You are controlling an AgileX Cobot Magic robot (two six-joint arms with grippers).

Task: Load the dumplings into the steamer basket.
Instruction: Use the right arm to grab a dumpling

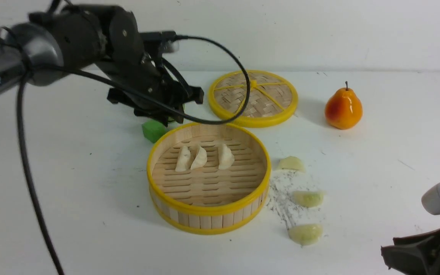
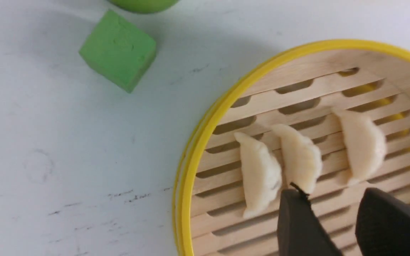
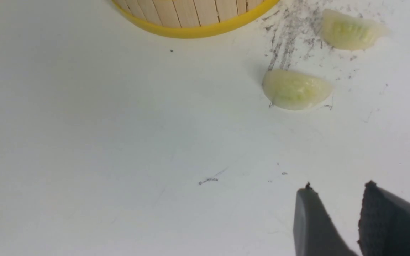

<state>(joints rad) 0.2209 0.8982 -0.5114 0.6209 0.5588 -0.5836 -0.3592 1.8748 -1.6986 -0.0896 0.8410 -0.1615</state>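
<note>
crescent dumplings [image 1: 199,157], slatted bamboo steamer basket [image 1: 209,221]

White tabletop [image 1: 395,160] right across the scene, matte, evenly lit, only soft shadows lying on it. Behind it a plain white wall [image 1: 338,30] meets the far edge in a faint line. Grey scuff marks [image 1: 281,198] streak the surface near the middle, and fainter scratches are scattered elsewhere.
</note>
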